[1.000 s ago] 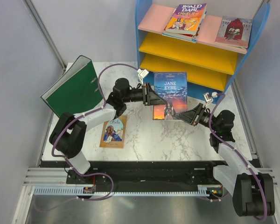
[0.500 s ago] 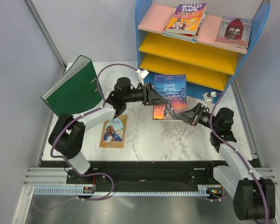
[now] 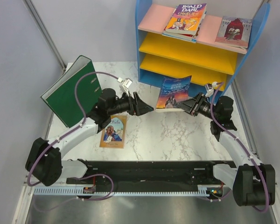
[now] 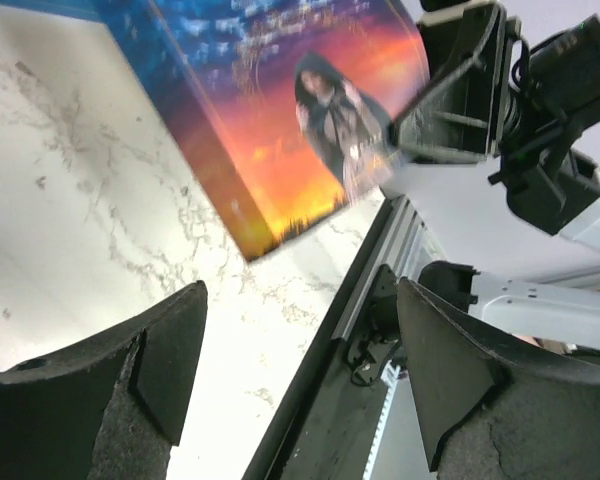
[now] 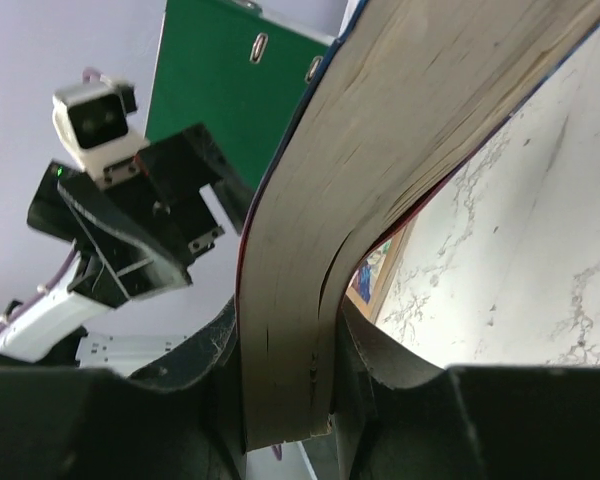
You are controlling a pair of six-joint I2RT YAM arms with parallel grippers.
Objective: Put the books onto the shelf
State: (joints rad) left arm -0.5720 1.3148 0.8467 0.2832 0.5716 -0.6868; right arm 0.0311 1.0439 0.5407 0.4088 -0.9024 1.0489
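Table top (image 3: 177, 135): we see white marble-look veining, smooth, with a faint sheen.
Dark blue book (image 3: 173, 93): we see a glossy paper cover; its page edges (image 5: 380, 180) look matt, cream and slightly fibrous.
Shelf (image 3: 177, 49): we see smooth painted boards, matt.
Green binder (image 3: 70, 95): we see a matt card-like cover with shiny metal clips (image 5: 258, 47).
Left gripper (image 4: 298, 350) fingers (image 4: 165, 350): we see them black, grainy and matt.
Cables (image 3: 102, 73): we see smooth purple plastic sheathing.

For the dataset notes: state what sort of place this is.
Probably a robotics lab cell, not a home: plain grey panel walls box in a marble-patterned table, aluminium rails front it, and the bookshelf looks like a prop.
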